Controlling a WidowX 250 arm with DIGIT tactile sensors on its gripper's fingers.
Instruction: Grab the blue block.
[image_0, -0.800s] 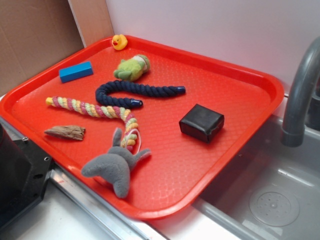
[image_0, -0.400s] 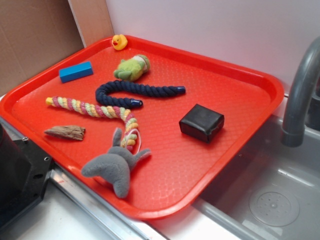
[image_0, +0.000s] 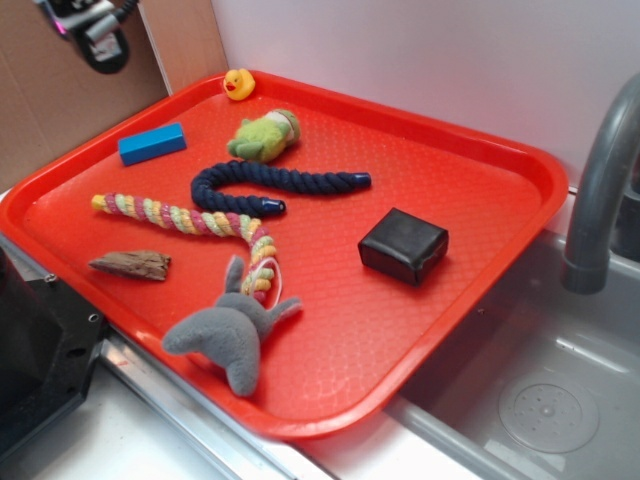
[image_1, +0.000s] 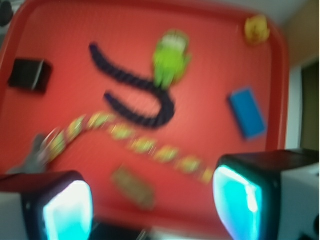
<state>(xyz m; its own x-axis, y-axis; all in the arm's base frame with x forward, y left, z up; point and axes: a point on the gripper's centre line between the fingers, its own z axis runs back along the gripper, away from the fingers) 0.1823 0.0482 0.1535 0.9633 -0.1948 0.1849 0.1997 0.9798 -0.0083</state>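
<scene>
The blue block (image_0: 152, 143) is a small sky-blue bar lying flat near the far left rim of the red tray (image_0: 480, 180). In the blurred wrist view it (image_1: 247, 112) lies at the right, above my right finger. My gripper (image_1: 152, 202) hangs high over the tray's near left edge, open and empty, its two fingers wide apart. In the exterior view only a part of the arm (image_0: 90, 30) shows at the top left corner, up and left of the block.
On the tray lie a yellow duck (image_0: 238, 83), a green plush toy (image_0: 265, 135), a navy rope (image_0: 270, 188), a multicoloured rope (image_0: 190, 222), a piece of wood (image_0: 132, 264), a grey plush (image_0: 232, 335) and a black box (image_0: 403, 245). A sink and faucet (image_0: 600, 190) are right.
The arm has come into the exterior view at the top left corner; earlier it was out of view. Nothing on the tray has moved.
</scene>
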